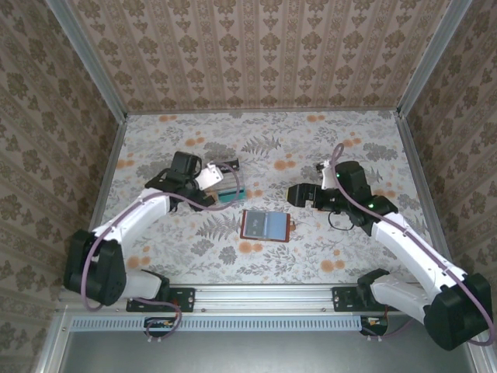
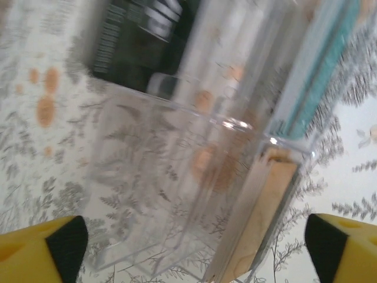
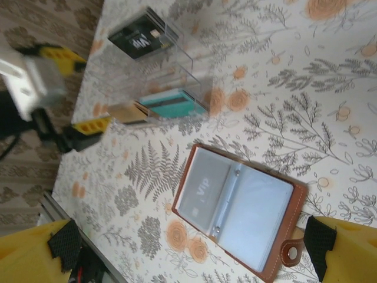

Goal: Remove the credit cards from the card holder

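One grey card [image 3: 203, 197] left inside the card holder [image 3: 238, 209], open just ahead of the wide-spread right gripper [image 3: 192, 250]. Come down on the card's edge only, sliding it out along its sleeve. Leave left gripper [image 2: 194, 244], likewise wide, astride the clear organiser [image 2: 177, 147].

Matt brown leather card holder [image 3: 238, 224]; glossy clear plastic tray [image 2: 177, 177].

Card holder [image 1: 265, 225] is found lying open and flat on the floral tabletop [image 1: 342, 148]. Left gripper [image 1: 227, 180] is positioned over a clear plastic stand [image 1: 231, 195]. Right gripper [image 1: 298, 194] is held near the holder's far right corner.
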Controlling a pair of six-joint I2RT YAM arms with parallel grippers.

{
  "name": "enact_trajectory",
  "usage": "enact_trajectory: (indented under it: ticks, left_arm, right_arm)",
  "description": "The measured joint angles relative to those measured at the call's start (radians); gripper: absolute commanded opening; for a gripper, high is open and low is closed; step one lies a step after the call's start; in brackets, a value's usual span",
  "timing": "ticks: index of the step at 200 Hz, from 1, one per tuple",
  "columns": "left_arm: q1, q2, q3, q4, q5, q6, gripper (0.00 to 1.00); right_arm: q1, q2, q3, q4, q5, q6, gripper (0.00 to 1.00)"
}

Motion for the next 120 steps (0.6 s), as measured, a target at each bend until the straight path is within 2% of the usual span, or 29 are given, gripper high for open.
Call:
enact_trajectory:
  ticks: [14,30,53,77,99,120]
  left_arm:
    - [0.003,-0.056,0.002,0.025,0.001,-0.097,1.00]
    - [0.008,-0.107,0.015,0.050,-0.004,-0.231,1.00]
    - [0.032,-0.129,0.079,0.027,-0.024,-0.493,1.00]
    - [0.105,-0.126,0.158,-0.042,0.047,-0.688,1.00]
    - [0.127,-0.162,0.115,-0.027,0.117,-0.798,1.00]
    - [0.126,-0.231,0.018,-0.017,0.148,-0.887,1.00]
  right_arm:
    - [0.034,0.021,0.009,-0.015,0.034,-0.005,0.99]
    - [0.080,0.042,0.022,-0.031,0.089,-0.013,0.94]
    - [0.148,0.089,0.040,-0.043,0.160,-0.017,0.85]
    - [0.214,0.141,0.043,-0.047,0.229,0.005,0.65]
    - [0.282,0.205,0.051,-0.049,0.298,0.029,0.44]
    - [0.332,0.278,0.063,-0.050,0.354,0.067,0.36]
